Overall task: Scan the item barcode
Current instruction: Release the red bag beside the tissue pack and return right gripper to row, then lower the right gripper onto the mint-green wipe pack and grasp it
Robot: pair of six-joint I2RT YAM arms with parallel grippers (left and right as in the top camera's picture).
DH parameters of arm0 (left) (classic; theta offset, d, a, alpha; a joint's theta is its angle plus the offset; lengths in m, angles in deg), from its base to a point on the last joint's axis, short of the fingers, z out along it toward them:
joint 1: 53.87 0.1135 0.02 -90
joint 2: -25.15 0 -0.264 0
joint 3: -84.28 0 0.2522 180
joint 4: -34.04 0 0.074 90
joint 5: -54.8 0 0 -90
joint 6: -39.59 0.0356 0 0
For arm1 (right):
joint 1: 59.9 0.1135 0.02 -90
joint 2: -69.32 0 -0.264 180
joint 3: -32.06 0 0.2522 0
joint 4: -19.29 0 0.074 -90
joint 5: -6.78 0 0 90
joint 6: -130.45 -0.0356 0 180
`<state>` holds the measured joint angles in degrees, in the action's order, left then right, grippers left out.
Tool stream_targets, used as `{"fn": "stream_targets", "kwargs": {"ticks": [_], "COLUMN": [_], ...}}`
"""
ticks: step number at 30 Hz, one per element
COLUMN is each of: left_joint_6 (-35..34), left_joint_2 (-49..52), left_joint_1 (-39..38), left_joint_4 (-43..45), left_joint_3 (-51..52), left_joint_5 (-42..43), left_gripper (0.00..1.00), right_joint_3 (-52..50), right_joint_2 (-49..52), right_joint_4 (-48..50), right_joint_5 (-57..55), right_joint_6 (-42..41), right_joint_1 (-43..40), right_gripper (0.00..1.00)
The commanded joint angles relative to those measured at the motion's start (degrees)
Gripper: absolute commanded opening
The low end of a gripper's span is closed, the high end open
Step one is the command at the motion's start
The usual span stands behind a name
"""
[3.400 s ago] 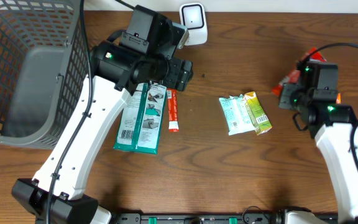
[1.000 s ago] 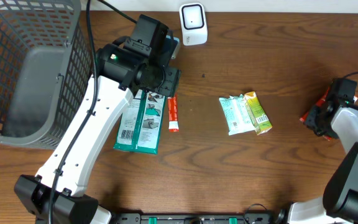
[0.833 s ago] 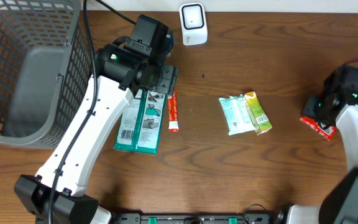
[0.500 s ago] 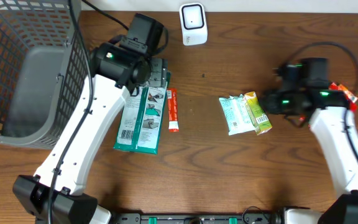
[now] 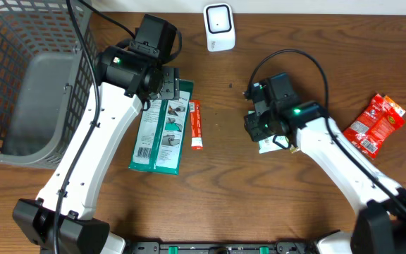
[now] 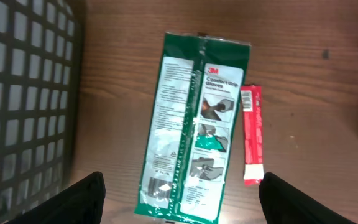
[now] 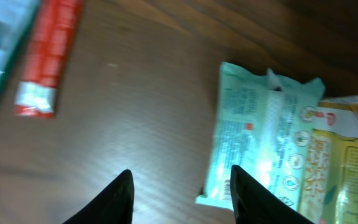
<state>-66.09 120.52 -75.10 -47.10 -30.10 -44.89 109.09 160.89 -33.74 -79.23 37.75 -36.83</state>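
The white barcode scanner [image 5: 218, 27] stands at the table's back edge. One green pack lies flat left of centre, with a thin red stick [image 5: 197, 125] beside them. My left gripper [image 5: 168, 81] hovers open over the green pack's top end. In the left wrist view the green pack [image 6: 194, 124] lies between and beyond my spread fingers [image 6: 73, 200], with nothing held. My right gripper [image 5: 261, 125] hangs open over the pale teal pack [image 5: 266, 146]. In the right wrist view the teal pack [image 7: 260, 137] lies by my right finger [image 7: 263, 199], with a yellow pack [image 7: 344, 168] beside it.
A grey mesh basket [image 5: 20, 77] fills the left side of the table. A red packet [image 5: 377, 123] lies alone at the far right. Cables loop above the right arm.
The right arm has swung left from the table's right edge to over the teal pack, and the red packet now lies at the right. The left gripper has stayed open and shifted slightly left.
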Motion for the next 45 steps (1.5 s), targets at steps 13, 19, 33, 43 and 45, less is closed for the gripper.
{"fn": "stream_targets", "kwargs": {"ticks": [13, 19, 33, 43, 45], "left_joint_6": [-6.51, -6.51, -6.51, -6.51, -6.51], "left_joint_2": [0.22, 0.22, 0.22, 0.22, 0.22], "left_joint_1": [5.9, 5.9, 5.9, 5.9, 5.9], "left_joint_4": [-0.96, -0.96, -0.96, -0.96, -0.96], "left_joint_3": [0.22, 0.22, 0.22, 0.22, 0.22], "left_joint_5": [-2.36, -2.36, -2.36, -2.36, -2.36], "left_gripper": [0.8, 0.93, 0.93, 0.93, 0.93], "right_joint_3": [0.13, 0.13, 0.17, 6.05, 6.03], "right_joint_2": [12.63, 14.21, 14.19, 7.74, 6.29], "right_joint_4": [3.58, 4.0, 8.92, 1.44, 1.36], "right_joint_5": [-8.11, -3.56, 13.2, 16.59, 15.13], "right_joint_6": [-2.82, -2.82, -7.56, -4.63, -3.23], "right_joint_1": [-1.33, -1.05, 4.09, 2.01, 1.51], "right_gripper": [0.49, 0.49, 0.48, 0.48, 0.51]}}
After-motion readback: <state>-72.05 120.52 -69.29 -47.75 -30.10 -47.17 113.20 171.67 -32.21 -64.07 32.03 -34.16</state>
